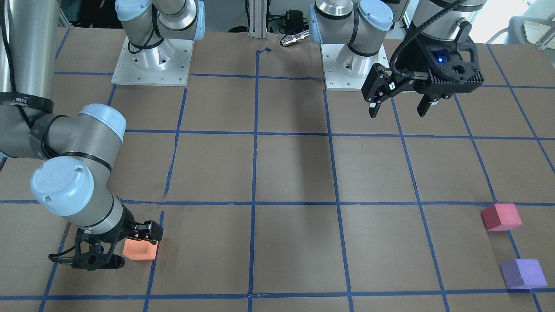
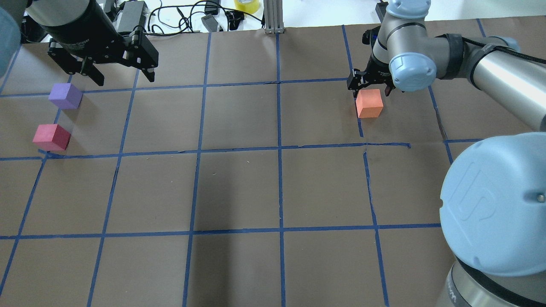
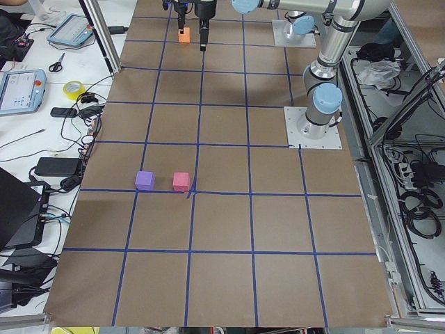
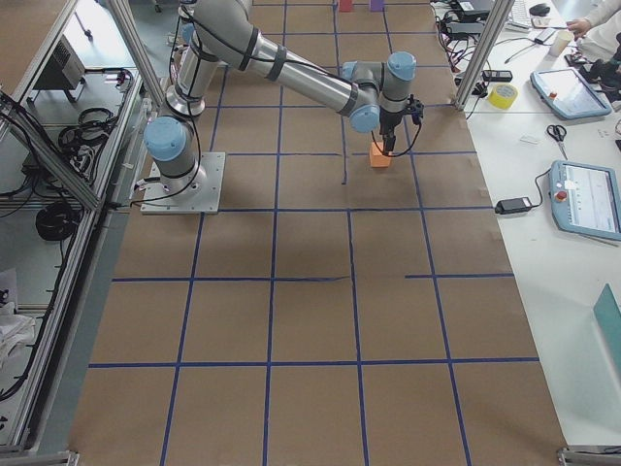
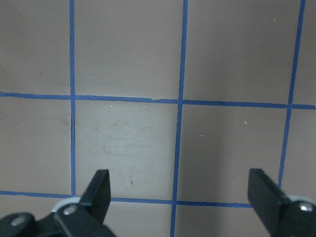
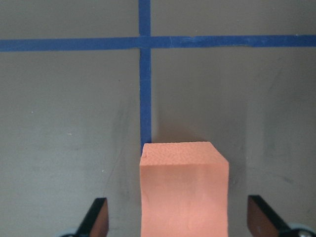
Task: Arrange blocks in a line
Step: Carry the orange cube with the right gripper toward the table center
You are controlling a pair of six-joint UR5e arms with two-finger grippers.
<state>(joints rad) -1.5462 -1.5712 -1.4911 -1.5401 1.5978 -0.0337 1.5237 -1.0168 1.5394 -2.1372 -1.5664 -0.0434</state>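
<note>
The orange block (image 2: 369, 103) sits on the table at the far right, on a blue tape line. My right gripper (image 2: 370, 83) is low over it and open; in the right wrist view the block (image 6: 183, 192) stands between the two spread fingers (image 6: 96, 217) without touching them. It also shows in the front view (image 1: 139, 250). The red-pink block (image 2: 51, 137) and the purple block (image 2: 65, 96) sit side by side at the far left. My left gripper (image 2: 123, 79) hangs open and empty above the table, well to the right of the purple block.
The brown table is marked with a blue tape grid (image 2: 279, 147). Both arm bases (image 1: 151, 60) stand at the robot's edge. Cables and a yellow tape roll (image 2: 246, 5) lie past the far edge. My right arm's big elbow (image 2: 495, 200) fills the near right.
</note>
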